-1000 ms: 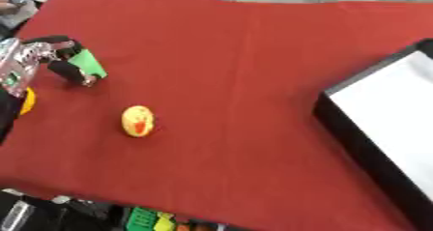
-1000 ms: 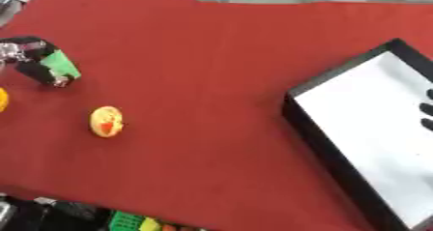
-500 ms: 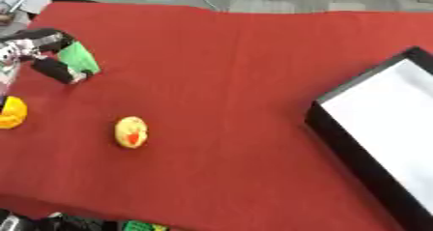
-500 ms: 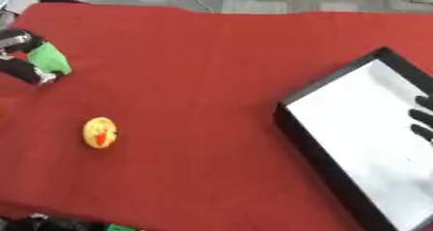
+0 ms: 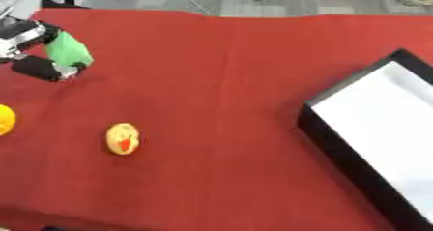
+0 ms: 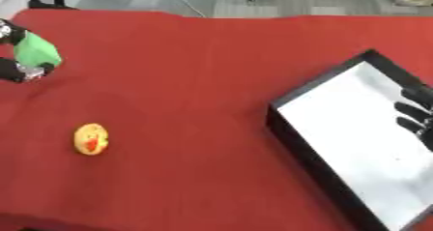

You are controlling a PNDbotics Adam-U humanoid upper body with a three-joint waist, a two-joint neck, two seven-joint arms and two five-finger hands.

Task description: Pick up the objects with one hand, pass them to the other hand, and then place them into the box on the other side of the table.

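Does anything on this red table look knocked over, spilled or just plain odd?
Nothing looks spilled or broken. The left hand holds a green object at the far left, a yellow toy lies on the red cloth, and the box sits askew to the table edge.

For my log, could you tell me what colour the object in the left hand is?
Green object, clearest in the left eye view.

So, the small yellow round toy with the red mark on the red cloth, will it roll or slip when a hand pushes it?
The small yellow round toy looks rounded and egg-like, so a push would probably make it roll or wobble. It lies on a red cloth, which likely slows sliding. Its surface seems smooth, so fingers may slip; closing around its middle seems safer.
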